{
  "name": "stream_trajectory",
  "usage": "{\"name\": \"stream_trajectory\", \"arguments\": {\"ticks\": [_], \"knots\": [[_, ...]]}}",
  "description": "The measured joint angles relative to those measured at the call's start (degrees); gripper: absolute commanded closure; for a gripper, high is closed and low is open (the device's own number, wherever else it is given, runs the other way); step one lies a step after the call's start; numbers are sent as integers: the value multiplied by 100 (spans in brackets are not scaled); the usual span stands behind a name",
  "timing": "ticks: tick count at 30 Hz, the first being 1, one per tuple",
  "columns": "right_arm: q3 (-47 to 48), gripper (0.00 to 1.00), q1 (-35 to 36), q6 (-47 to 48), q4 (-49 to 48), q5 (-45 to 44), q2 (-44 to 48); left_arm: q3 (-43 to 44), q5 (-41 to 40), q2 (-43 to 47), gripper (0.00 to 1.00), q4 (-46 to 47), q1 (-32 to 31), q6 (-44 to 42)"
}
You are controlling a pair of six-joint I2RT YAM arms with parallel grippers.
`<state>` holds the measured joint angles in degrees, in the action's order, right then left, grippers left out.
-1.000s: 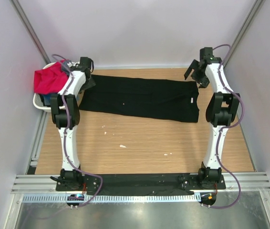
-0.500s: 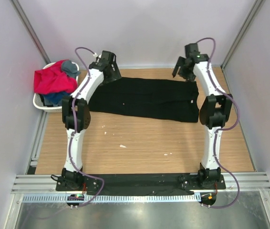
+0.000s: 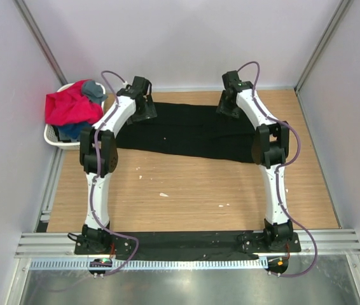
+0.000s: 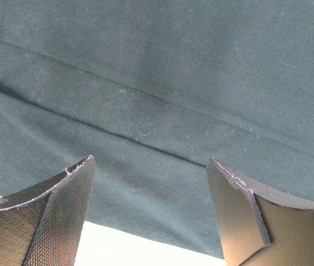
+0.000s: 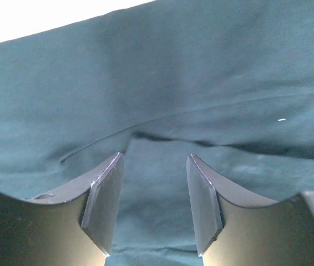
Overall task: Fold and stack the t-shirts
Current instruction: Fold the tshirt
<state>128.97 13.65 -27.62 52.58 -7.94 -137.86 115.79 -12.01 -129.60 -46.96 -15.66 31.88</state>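
A large black t-shirt [image 3: 193, 133] lies folded into a long strip across the far half of the wooden table [image 3: 186, 190]. My left gripper [image 3: 143, 107] sits low over the strip's far left edge. In the left wrist view it [image 4: 150, 160] stands wide open above the dark cloth [image 4: 173, 83], whose hem runs just below the fingers. My right gripper [image 3: 231, 105] is down at the far edge, right of the middle. Its jaws [image 5: 154, 156] are half apart, with a cloth [image 5: 162, 83] fold between them, not pinched.
A white laundry basket [image 3: 49, 136] stands off the table's far left corner, holding a red-pink shirt [image 3: 69, 107], a grey one [image 3: 94, 89] and a blue one [image 3: 72, 130]. Small white scraps [image 3: 163, 194] lie on the bare wood. Walls close in on three sides.
Both arms swung inward from the shirt's two ends to its far edge and the right one came down. The right jaws narrowed; the left jaws widened.
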Motion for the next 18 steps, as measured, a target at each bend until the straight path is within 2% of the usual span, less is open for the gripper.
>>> {"name": "stream_trajectory", "arguments": {"ticks": [7,11,18], "knots": [[2,48,-68,-61,-118,-144,-59,-17,4,210,17,-72,-2,-111],[4,48,-35,-107,-221,-129,-149,-66,7,247,11,-81,-2,-136],[4,54,37,-151,-286,-87,-319,-98,7,247,8,-175,-2,-155]]}}
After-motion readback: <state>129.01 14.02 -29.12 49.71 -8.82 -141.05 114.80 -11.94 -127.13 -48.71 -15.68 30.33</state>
